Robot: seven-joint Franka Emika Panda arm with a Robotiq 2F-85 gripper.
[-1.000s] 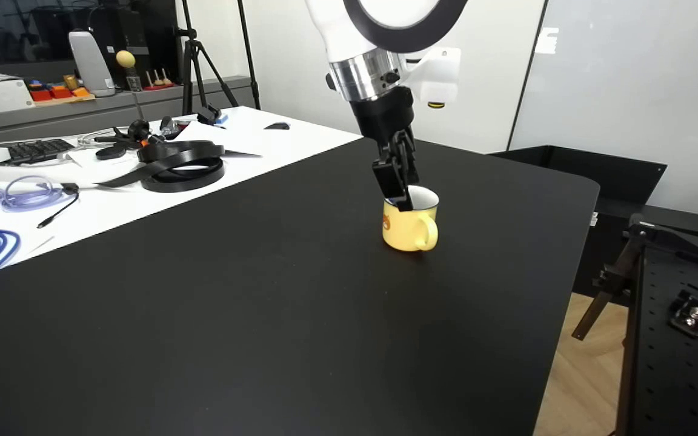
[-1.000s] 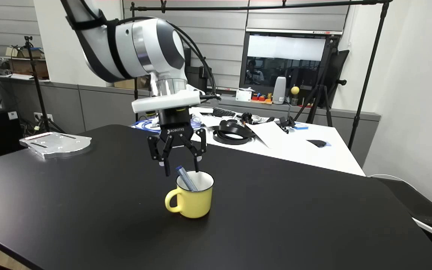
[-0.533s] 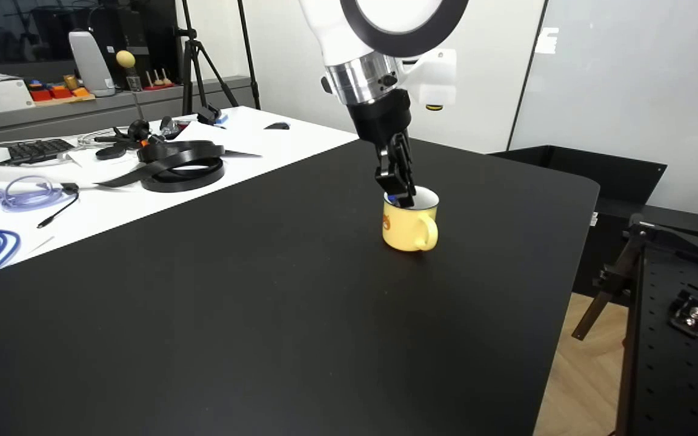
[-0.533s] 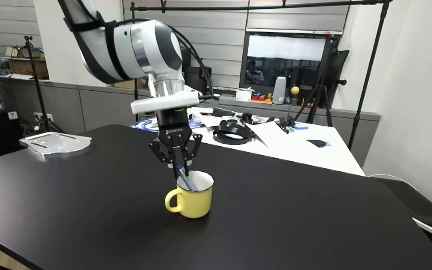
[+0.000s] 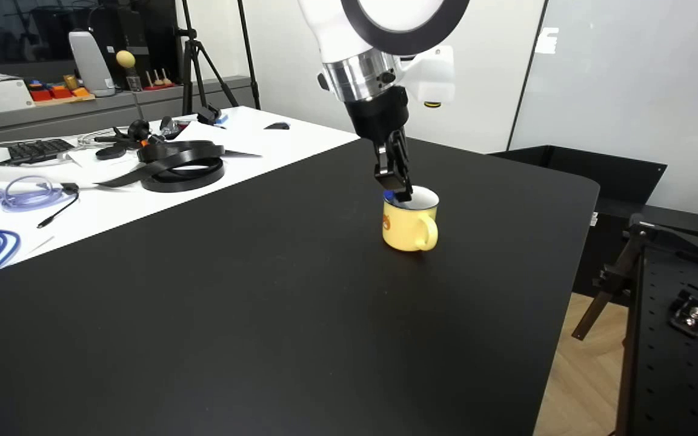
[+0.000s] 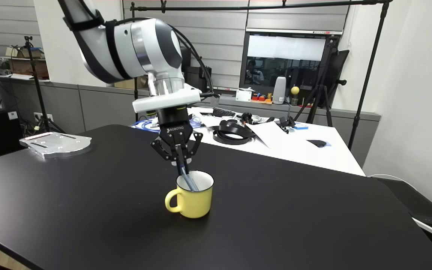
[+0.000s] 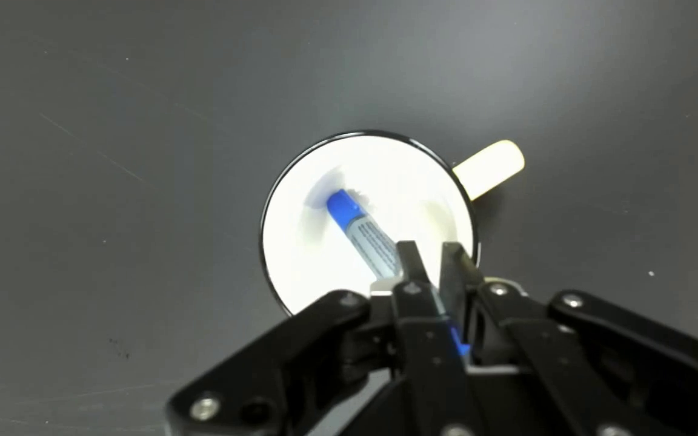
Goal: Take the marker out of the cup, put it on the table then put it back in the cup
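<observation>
The yellow cup [image 5: 408, 233] stands upright on the black table [image 6: 88, 210], its handle [image 7: 491, 166] sticking out to one side. Leaning inside it is the marker [image 7: 368, 239], with one blue end low in the cup and its upper end rising above the rim [image 6: 188, 179]. My gripper [image 6: 184, 173] points down just above the cup's mouth, shut on the marker's upper part. In the wrist view a narrow gap separates the fingertips, and the marker passes behind the left finger [image 7: 412, 263], which covers its middle; blue shows again between the fingers.
A white table [image 6: 302, 150] adjoins the black one, carrying black rolled bands [image 6: 233, 131], cables and a keyboard. A silver metal plate [image 6: 56, 145] lies near the black table's far left in an exterior view. Black perforated equipment [image 5: 682, 339] stands past the table's edge.
The jaws have come together from wide apart onto the marker. Its upper end has tipped a little to the right in an exterior view. The cup has stayed in place.
</observation>
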